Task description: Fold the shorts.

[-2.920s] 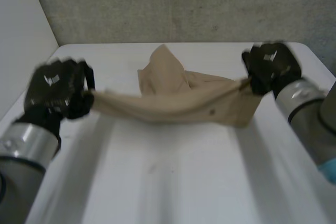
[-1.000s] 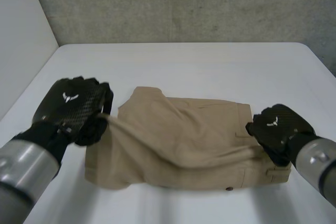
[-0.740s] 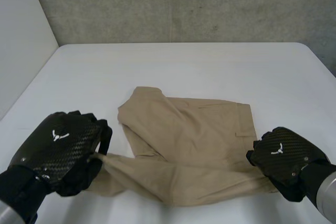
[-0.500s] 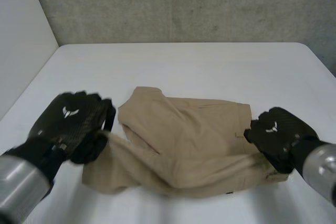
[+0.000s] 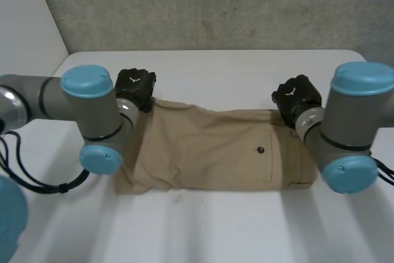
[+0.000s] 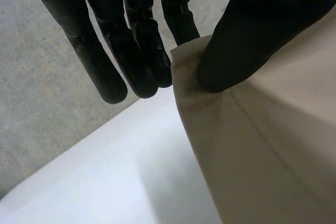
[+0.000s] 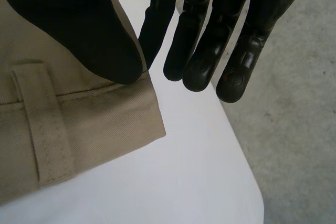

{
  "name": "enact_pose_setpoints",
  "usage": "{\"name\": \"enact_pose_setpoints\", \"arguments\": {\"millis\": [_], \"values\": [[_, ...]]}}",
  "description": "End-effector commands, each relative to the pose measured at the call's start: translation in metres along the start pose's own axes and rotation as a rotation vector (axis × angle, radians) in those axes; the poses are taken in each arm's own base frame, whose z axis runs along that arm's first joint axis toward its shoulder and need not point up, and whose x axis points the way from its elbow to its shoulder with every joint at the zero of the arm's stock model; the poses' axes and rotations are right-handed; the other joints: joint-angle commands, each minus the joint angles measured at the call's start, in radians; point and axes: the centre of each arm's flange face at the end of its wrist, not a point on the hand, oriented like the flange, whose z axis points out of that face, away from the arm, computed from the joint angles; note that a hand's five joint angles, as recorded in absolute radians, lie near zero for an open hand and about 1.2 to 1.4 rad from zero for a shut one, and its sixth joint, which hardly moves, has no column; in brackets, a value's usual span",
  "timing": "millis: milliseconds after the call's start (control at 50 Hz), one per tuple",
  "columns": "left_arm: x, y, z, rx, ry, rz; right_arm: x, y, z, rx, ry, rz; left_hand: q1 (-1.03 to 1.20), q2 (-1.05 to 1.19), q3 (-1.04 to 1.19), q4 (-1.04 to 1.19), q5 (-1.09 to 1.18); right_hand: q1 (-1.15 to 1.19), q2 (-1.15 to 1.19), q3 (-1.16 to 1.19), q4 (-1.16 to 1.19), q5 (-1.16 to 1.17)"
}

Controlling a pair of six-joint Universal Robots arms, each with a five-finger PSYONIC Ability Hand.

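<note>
Rough grey concrete wall (image 5: 215, 4) stands behind a white bench (image 5: 234, 232), and the tan shorts (image 5: 203, 152) are held up by their far corners over the middle of it, folded into a long band. A dark button (image 5: 260, 149) shows toward their right end.

From the head view, the left hand (image 5: 136, 84) sits at the shorts' far left corner and the right hand (image 5: 297, 95) at their far right corner. Each arm's grey wrist joint overhangs the nearer end of the cloth, and neither hand's grip can be read from here.

The left wrist view gives the detail. The thumb (image 6: 236, 40) lies on top of the corner's hem, while the fingers (image 6: 105, 61) are bent in and loosely spread, reaching past the shorts' edge. The finger nearest the hem is tucked under it.

The right wrist view shows much the same. The thumb (image 7: 79, 30) rests on the waistband corner just above a belt loop (image 7: 44, 124), and the fingers (image 7: 210, 45) are bent in, the nearest one behind the cloth, pinching the corner against the thumb.
</note>
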Motion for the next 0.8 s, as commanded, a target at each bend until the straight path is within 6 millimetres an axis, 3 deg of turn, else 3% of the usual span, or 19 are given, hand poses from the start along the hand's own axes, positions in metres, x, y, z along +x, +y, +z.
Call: {"name": "enact_pose_setpoints", "arguments": {"millis": [20, 120, 440, 460, 500, 520, 560, 620, 660, 720, 800], "values": [[0.007, 0.012, 0.026, 0.12, -0.026, 0.028, -0.026, 0.01, 0.036, 0.073, 0.069, -0.006, 0.282, 0.196, 0.202, 0.197, 0.244, 0.427, 0.22, 0.202, 0.204, 0.22], [0.01, 0.017, 0.034, 0.164, -0.044, 0.044, -0.033, 0.021, 0.052, 0.081, 0.161, -0.03, 0.282, 0.196, 0.202, 0.197, 0.244, 0.427, 0.22, 0.202, 0.204, 0.22], [0.016, 0.022, 0.038, 0.195, -0.045, 0.07, -0.028, 0.017, 0.057, 0.121, 0.211, -0.027, 0.282, 0.196, 0.202, 0.197, 0.244, 0.41, 0.203, 0.185, 0.188, 0.203], [0.018, 0.025, 0.036, 0.189, -0.038, 0.071, -0.028, 0.017, 0.057, 0.121, 0.211, -0.025, 0.003, -0.082, -0.077, -0.081, -0.035, 0.195, -0.012, -0.03, -0.027, -0.012], [0.019, 0.027, 0.035, 0.183, -0.036, 0.073, -0.026, 0.017, 0.057, 0.117, 0.222, -0.023, -0.66, -0.745, -0.74, -0.744, -0.698, -0.772, -0.978, -0.996, -0.994, -0.978], [0.019, 0.027, 0.035, 0.182, -0.036, 0.074, -0.025, 0.016, 0.057, 0.118, 0.223, -0.023, -0.94, -1.025, -1.02, -1.025, -0.978, -0.795, -1.002, -1.02, -1.017, -1.002], [0.022, 0.024, 0.034, 0.192, -0.035, 0.078, -0.023, 0.015, 0.056, 0.121, 0.226, -0.021, -0.938, -1.024, -1.019, -1.023, -0.977, -0.795, -1.002, -1.02, -1.017, -1.002], [0.022, 0.017, 0.032, 0.215, -0.042, 0.072, -0.009, 0.002, 0.051, 0.149, 0.249, 0.009, -0.94, -1.025, -1.02, -1.025, -0.978, -0.795, -1.002, -1.02, -1.017, -1.002], [0.021, 0.009, 0.029, 0.226, -0.048, 0.07, 0.013, -0.013, 0.042, 0.192, 0.284, 0.08, -0.94, -1.025, -1.02, -1.025, -0.978, -0.795, -1.002, -1.02, -1.017, -1.002], [0.012, -0.02, 0.018, 0.267, -0.06, 0.062, 0.025, -0.023, 0.034, 0.222, 0.301, 0.142, -0.94, -1.025, -1.02, -1.025, -0.978, -0.795, -1.002, -1.02, -1.017, -1.002], [0.002, -0.048, -0.004, 0.292, -0.065, 0.049, 0.064, -0.053, -0.003, 0.292, 0.282, 0.334, -0.94, -1.025, -1.02, -1.025, -0.978, -0.795, -1.002, -1.02, -1.017, -1.002]]}}
